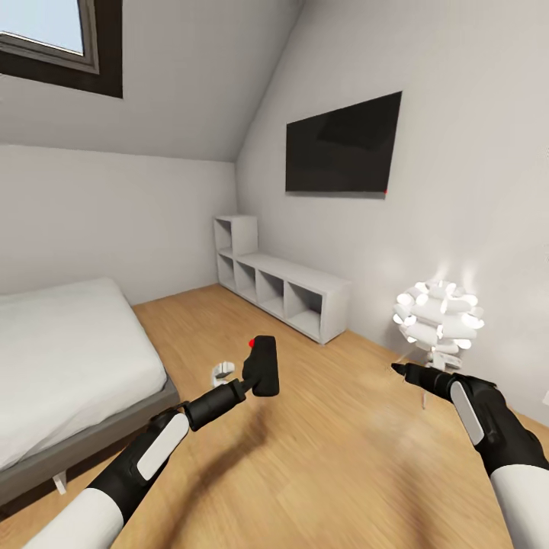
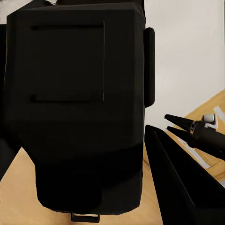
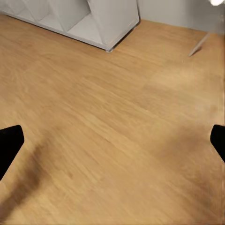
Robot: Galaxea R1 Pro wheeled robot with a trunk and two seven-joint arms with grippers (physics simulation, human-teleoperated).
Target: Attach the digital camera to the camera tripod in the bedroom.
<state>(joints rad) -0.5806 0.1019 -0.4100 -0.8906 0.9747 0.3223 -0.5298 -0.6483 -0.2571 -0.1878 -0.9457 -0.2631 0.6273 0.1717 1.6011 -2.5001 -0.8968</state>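
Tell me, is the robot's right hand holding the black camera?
No, the digital camera is held in the left gripper, while the right gripper holds nothing above the wooden floor.

A bed [image 1: 61, 343] with a white mattress on a grey frame stands on the plank floor [image 1: 320, 442] against the pale wall. A low white cube shelf [image 1: 282, 286] runs along the other wall, taller at its corner end. Above it hangs a dark television [image 1: 343, 146]. A lit white-globed floor lamp [image 1: 438, 314] stands beyond the shelf's near end. A dark-framed skylight [image 1: 61, 42] sits in the sloped ceiling.
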